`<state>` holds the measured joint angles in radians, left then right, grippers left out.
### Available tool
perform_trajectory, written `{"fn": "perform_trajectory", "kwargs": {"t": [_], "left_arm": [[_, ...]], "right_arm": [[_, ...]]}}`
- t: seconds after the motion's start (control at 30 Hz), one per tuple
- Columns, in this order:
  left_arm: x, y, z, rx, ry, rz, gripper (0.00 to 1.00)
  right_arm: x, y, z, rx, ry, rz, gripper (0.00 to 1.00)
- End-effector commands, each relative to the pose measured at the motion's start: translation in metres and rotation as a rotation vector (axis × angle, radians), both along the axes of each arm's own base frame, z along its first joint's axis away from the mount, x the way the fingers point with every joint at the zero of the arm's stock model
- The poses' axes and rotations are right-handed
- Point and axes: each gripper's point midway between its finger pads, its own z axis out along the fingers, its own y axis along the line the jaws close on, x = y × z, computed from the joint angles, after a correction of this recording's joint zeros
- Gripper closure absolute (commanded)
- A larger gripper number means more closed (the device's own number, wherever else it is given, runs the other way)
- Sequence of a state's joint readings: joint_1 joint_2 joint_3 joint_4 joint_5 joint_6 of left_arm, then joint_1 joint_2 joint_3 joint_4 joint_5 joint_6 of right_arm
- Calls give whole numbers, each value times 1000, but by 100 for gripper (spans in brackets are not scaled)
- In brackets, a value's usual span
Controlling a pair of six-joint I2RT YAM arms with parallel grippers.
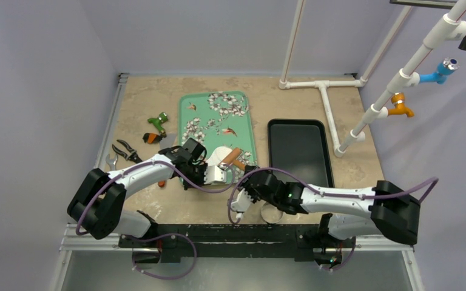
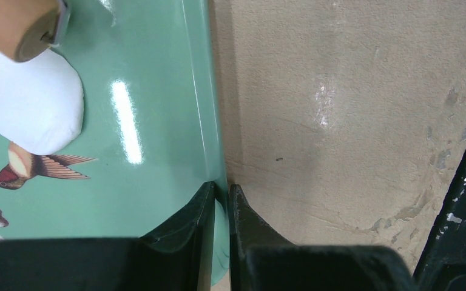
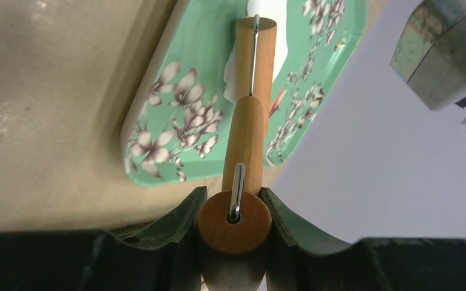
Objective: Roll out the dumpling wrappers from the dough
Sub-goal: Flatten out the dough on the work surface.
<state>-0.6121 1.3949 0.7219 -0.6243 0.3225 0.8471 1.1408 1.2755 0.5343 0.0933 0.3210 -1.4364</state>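
The left tool (image 2: 220,195) is pinched almost closed on the rim of the green floral tray (image 2: 158,91), with one finger inside the tray and the other over the beige worktop (image 2: 340,121). On the tray near that rim lies the dough (image 2: 27,103), a smooth white matte lump with a rounded edge, and the barrel of a wooden roller (image 3: 247,133) lies across it. The right tool (image 3: 233,200) is clamped around the roller's handle end.

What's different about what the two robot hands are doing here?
The left hand pinches the thin rim of the green tray, fingers nearly touching; the right hand clasps the thick handle of the wooden roller, fingers wider apart. Both are black, two-fingered and closed on something.
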Motion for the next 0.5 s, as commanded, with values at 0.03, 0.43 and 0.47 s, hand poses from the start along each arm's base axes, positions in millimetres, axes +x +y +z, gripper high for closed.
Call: {"fn": "perform_trajectory", "kwargs": {"t": [0.03,0.43,0.47], "left_arm": [[-24,0,-7,4,105,-25,100],[-25,1,-7,1,104,-25,100],[-25,1,-7,1,105,-24,100]], "right_arm": [[-20,-14,-27,-61,118,8,100],[-8,16,-43,-62,113,29,100],[-11,6,-43,-79,120,22,100]]}}
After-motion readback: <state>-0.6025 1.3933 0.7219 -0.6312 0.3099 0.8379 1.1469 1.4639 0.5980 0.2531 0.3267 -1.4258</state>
